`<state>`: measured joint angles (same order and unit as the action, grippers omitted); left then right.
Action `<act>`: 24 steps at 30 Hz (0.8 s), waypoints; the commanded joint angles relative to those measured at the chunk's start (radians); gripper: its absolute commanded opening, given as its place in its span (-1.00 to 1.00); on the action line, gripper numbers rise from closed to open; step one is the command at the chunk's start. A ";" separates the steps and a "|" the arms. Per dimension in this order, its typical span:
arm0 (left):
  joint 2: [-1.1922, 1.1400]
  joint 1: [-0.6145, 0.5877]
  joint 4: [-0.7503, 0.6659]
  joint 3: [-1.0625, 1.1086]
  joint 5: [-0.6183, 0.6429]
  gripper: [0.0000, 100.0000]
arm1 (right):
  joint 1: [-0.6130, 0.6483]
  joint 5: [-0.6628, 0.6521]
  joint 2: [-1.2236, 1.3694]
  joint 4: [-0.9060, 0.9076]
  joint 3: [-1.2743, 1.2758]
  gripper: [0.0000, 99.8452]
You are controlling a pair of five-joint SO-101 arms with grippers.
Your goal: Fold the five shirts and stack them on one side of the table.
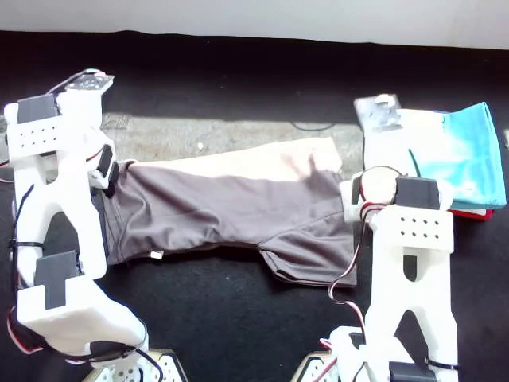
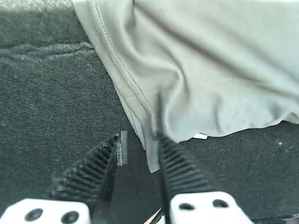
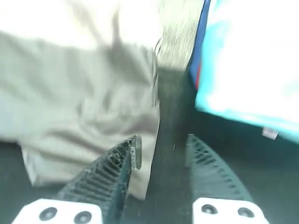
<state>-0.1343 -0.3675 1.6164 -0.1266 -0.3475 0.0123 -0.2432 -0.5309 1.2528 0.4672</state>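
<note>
across the middle of the bench (image 1: 223,318) a grey shirt (image 1: 231,211) lies stretched out as a long band between the two arms, one end by each arm, which looks like the reason they stand where they do: each can take its own end for the next fold. the left claw (image 2: 140,140) sits low at the shirt's stitched hem (image 2: 122,88), its jaws spread, with the cloth's corner just touching the inner side of one finger and dark bench showing in the gap, so i'd say it grips nothing yet. the right claw (image 3: 163,140) is spread as well, hanging over bare bench at the other end, the grey cloth just beside one finger and the stack of folded shirts (image 1: 453,155) beside the other. that stack, a teal one on top with white and red edges under it, sits at the right side of the bench, close enough that a folded shirt would need only a short carry. the grey shirt looks narrowed lengthwise already, still wrinkled, so a crosswise fold seems due next.
</note>
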 commanded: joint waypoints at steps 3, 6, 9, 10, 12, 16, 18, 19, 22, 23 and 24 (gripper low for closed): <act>-0.024 0.140 -0.095 -0.001 0.129 -0.98 | 0.120 0.011 0.038 -0.283 0.088 -0.98; -0.125 0.182 -0.161 -0.018 0.203 -0.98 | 0.179 -0.003 0.173 -0.374 0.102 -0.99; -0.239 0.170 -0.230 -0.059 0.244 -0.98 | 0.189 -0.002 0.351 -0.460 0.056 -0.99; -0.274 0.156 -0.247 -0.079 0.256 -0.98 | 0.189 0.000 0.414 -0.479 0.028 -0.99; -0.341 0.117 -0.267 -0.145 0.288 -0.98 | 0.188 -0.003 0.538 -0.506 -0.044 -0.99; -0.458 0.033 -0.269 -0.311 0.348 -0.98 | 0.186 -0.003 0.792 -0.512 -0.248 -0.99; -0.510 0.004 -0.267 -0.381 0.354 -0.98 | 0.171 -0.003 0.908 -0.510 -0.358 -0.99; -0.538 -0.004 -0.267 -0.412 0.354 -0.98 | 0.163 -0.003 0.961 -0.509 -0.415 -0.99; -0.630 -0.013 -0.269 -0.495 0.353 -0.98 | 0.124 -0.003 1.109 -0.506 -0.568 -0.99; -0.662 -0.013 -0.269 -0.524 0.353 -0.98 | 0.110 -0.003 1.150 -0.506 -0.615 -0.99; -0.694 -0.013 -0.269 -0.556 0.353 -0.98 | 0.096 -0.003 1.187 -0.501 -0.651 -0.99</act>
<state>-0.7848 -0.3705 1.3587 -0.5777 -0.0023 0.1565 -0.2371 0.5570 0.7557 -0.0391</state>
